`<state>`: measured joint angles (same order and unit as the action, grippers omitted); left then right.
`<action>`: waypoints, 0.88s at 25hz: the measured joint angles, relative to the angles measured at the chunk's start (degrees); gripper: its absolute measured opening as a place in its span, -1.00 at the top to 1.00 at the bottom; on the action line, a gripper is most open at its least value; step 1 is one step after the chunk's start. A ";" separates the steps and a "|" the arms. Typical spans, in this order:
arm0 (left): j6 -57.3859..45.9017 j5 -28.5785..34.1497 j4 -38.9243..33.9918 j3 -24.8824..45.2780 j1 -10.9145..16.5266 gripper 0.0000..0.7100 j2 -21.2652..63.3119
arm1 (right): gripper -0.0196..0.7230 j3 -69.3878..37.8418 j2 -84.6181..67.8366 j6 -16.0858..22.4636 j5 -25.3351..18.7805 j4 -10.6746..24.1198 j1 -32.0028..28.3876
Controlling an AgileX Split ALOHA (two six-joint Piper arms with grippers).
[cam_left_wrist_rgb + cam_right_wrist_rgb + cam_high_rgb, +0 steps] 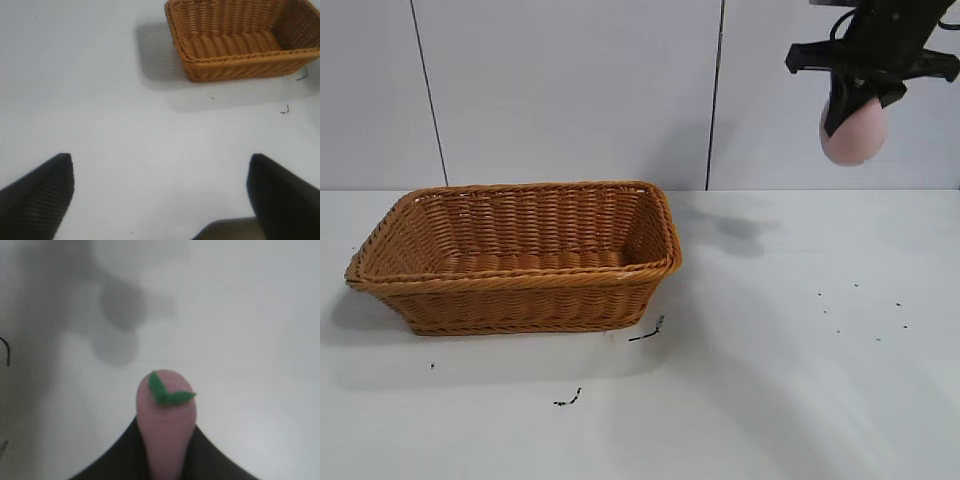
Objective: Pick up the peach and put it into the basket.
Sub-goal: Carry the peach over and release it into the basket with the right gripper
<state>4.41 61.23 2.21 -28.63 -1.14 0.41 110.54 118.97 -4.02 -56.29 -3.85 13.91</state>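
My right gripper is shut on the pale pink peach and holds it high above the table at the far right, well to the right of the basket. In the right wrist view the peach sits squeezed between the two black fingers, its green leaves on top. The orange-brown wicker basket stands on the table at the left and looks empty. It also shows in the left wrist view. My left gripper is open and empty over bare table, away from the basket.
The white table carries small black marks near the basket's front corner and further forward, plus specks at the right. A panelled wall stands behind.
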 joint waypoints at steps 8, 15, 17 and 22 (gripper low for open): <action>0.00 0.00 0.00 0.00 0.00 -0.95 0.00 | 0.85 6.47 6.10 0.58 4.55 -0.42 14.63; 0.00 0.00 0.00 0.00 0.00 -0.95 0.00 | 0.85 6.58 16.11 0.58 12.09 -0.75 21.00; 0.00 0.00 0.00 0.00 0.00 -0.95 0.00 | 0.85 6.58 18.95 0.58 14.78 -0.81 21.14; 0.00 0.00 0.00 0.00 0.00 -0.95 0.00 | 0.66 6.58 22.34 0.58 15.10 -0.92 21.14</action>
<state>4.41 61.23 2.21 -28.63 -1.14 0.41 117.12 141.31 -3.45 -41.20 -4.77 35.05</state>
